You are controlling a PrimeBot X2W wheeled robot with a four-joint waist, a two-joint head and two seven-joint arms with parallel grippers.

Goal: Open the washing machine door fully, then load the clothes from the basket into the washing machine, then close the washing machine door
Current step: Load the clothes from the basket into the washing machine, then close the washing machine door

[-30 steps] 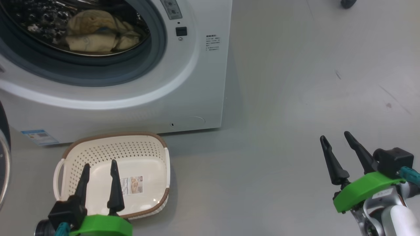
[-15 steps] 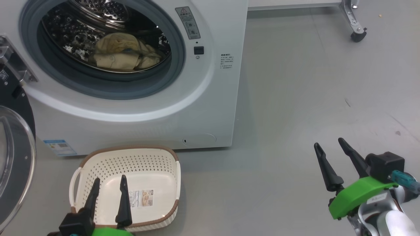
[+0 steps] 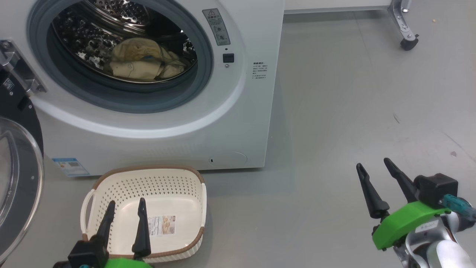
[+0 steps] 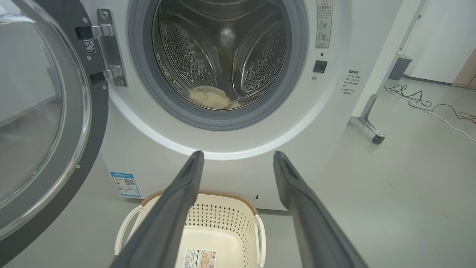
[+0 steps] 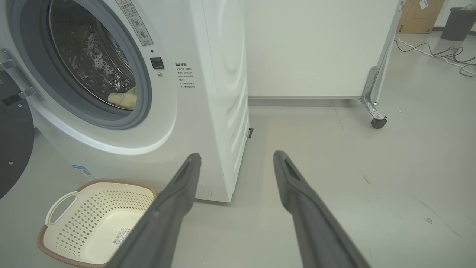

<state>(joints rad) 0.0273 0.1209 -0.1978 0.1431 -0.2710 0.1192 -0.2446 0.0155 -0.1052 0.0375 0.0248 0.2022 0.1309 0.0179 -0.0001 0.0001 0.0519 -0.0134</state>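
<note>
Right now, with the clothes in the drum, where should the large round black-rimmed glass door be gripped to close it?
Likely best: take the door by its glossy black rim, far from the silver hinge, left gripper coming from behind its left side: the bulging glass offers no pinch.

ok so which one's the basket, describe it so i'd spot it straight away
Find the big white washing machine, its round door swung open on the left. On the grey floor just in front of it, near a small blue sticker, sits the basket. It is the cream rectangular tub with perforated sides, brown rim and white handles, empty but for a label on its floor.
</note>
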